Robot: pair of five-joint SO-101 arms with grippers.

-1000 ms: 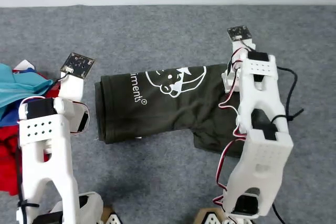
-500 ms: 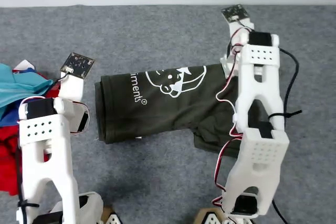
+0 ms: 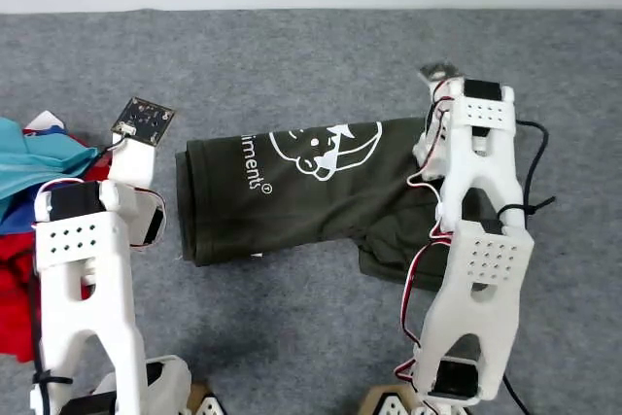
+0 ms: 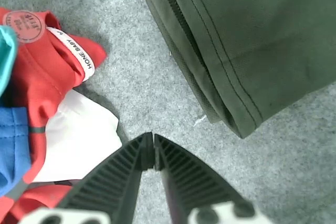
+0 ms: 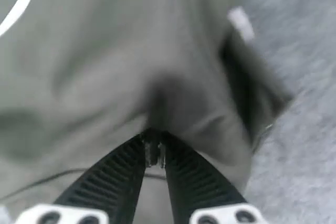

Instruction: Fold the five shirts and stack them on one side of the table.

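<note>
A dark green shirt (image 3: 292, 206) with a white print lies partly folded across the middle of the grey table. My right gripper (image 5: 154, 148) is shut, its tips pressed against the green fabric (image 5: 105, 51) near the shirt's right end (image 3: 408, 191); whether cloth is pinched I cannot tell. My left gripper (image 4: 153, 149) is shut with nothing in it. It hangs over bare table between the shirt's thick folded left edge (image 4: 210, 77) and a heap of red, white, blue and teal shirts (image 4: 47, 77). That heap (image 3: 29, 182) lies at the table's left edge.
The grey carpet-like table top (image 3: 292, 55) has free room behind the shirt and in front of it (image 3: 282, 328). A white wall runs along the far edge. Cables hang off the right arm (image 3: 530, 206).
The right arm shifted a little and slid level across the shirt's right end. The shirt and the left arm have not moved.
</note>
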